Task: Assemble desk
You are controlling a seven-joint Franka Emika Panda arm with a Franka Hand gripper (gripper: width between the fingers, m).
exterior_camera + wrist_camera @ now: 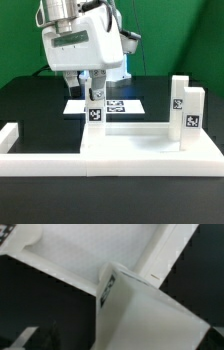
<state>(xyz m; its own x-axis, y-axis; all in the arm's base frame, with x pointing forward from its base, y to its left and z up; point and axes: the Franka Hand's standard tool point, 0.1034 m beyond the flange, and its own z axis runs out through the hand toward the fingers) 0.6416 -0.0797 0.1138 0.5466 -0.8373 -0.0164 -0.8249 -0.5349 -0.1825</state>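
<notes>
The white desk top (140, 140) lies flat at the front, its rim up. Two white legs (191, 115) with tags stand upright at its end on the exterior view's right. My gripper (91, 90) is open around another white leg (95, 108) that is upright at the top's far corner on the exterior view's left. In the wrist view this leg (145, 308) fills the near field, its tag seen edge-on, with the rimmed desk top (90, 252) beyond it. One dark finger (25, 339) shows beside the leg. Whether the leg touches the top cannot be told.
The marker board (118, 103) lies flat on the black table behind the gripper. White border bars (35, 160) run along the front and the exterior view's left, against the desk top.
</notes>
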